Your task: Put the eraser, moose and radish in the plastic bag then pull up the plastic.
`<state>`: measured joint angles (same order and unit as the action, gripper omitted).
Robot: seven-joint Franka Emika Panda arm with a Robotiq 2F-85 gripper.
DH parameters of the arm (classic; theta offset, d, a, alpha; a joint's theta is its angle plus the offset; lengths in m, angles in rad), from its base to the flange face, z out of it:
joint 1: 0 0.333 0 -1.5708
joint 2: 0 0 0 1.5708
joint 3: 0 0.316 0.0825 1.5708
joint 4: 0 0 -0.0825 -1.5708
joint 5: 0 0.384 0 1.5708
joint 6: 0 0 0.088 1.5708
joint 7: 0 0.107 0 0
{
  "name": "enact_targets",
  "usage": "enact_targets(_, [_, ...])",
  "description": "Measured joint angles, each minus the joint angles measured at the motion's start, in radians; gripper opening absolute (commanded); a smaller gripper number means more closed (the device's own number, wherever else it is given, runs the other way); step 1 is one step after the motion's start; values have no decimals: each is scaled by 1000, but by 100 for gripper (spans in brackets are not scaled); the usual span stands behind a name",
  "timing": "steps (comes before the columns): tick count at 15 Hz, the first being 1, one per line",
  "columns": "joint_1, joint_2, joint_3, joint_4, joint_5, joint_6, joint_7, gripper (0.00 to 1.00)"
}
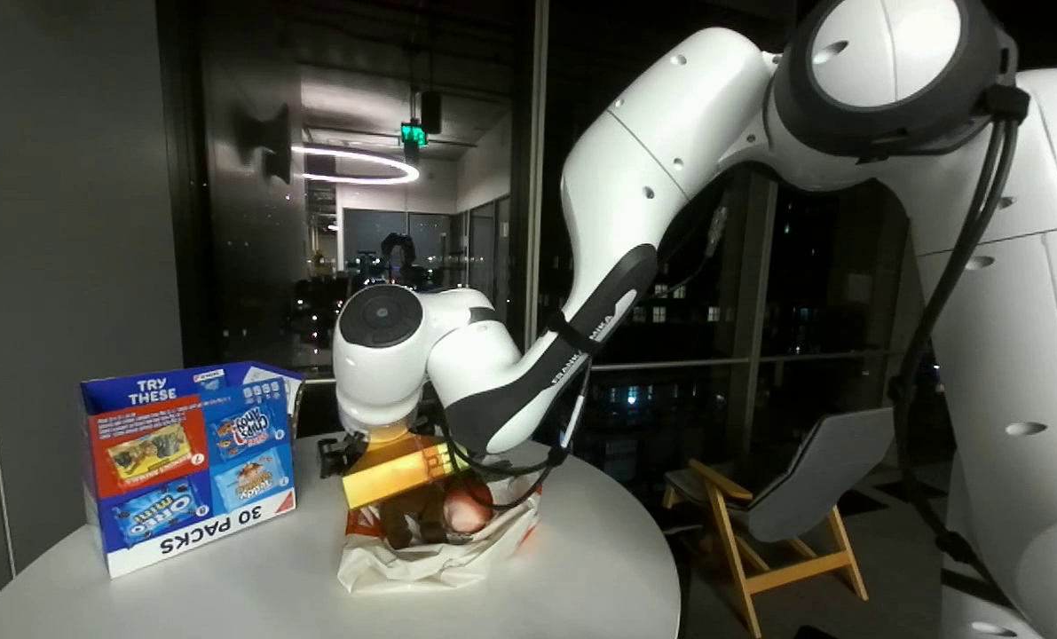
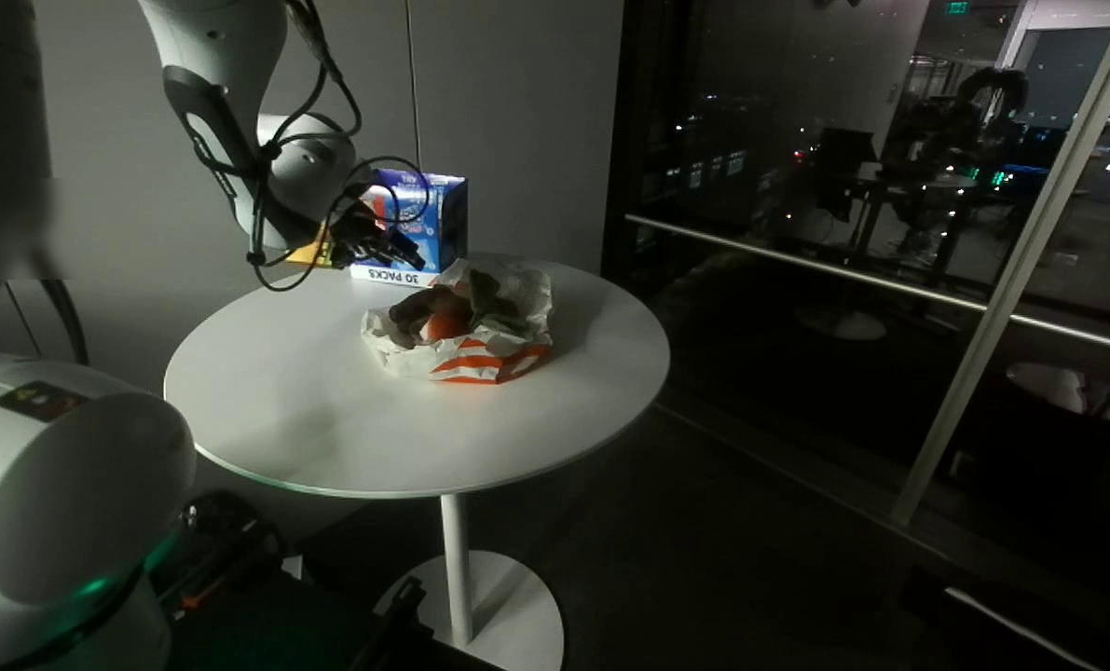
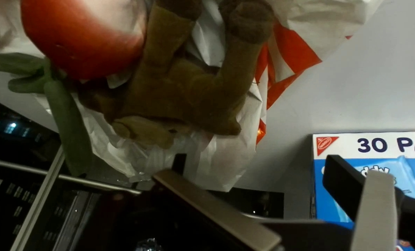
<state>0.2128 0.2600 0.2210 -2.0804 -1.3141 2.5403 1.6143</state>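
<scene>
A brown plush moose (image 3: 179, 90) and a red-and-white radish (image 3: 85, 38) with green leaves (image 3: 66, 122) lie in the open, crumpled white-and-orange plastic bag (image 3: 224, 164). In both exterior views the moose (image 1: 399, 519) (image 2: 419, 305), the radish (image 1: 468, 508) (image 2: 445, 327) and the bag (image 1: 422, 568) (image 2: 489, 363) show on the table. My gripper (image 3: 256, 164) is open and empty, tilted sideways beside the bag's edge. One fingertip overlaps the bag's rim in the wrist view; I cannot tell if it touches. The gripper also shows in an exterior view (image 2: 405, 250). The eraser is hidden or out of view.
A blue snack box (image 1: 191, 470) stands upright on the round white table (image 1: 599, 550), close to the gripper; it also shows in the wrist view (image 3: 371, 144). A yellow-orange block (image 1: 404, 470) shows at the wrist. A chair (image 1: 785, 497) stands beyond the table.
</scene>
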Motion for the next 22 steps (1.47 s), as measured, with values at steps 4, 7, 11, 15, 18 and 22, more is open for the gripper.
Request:
enact_targets(4, [-14, 68, -34, 92, 48, 19, -96, 100])
enact_targets(7, [-13, 146, -53, 169, 48, 18, -133, 100])
enact_targets(11, [0, 247, -80, 265, 19, 21, -149, 100])
enact_targets(15, [15, 312, -110, 342, -44, 21, -148, 66])
enact_targets(18, [14, 339, -120, 379, -56, 22, -148, 42])
enact_targets(22, [13, 348, -123, 400, -56, 28, -140, 13])
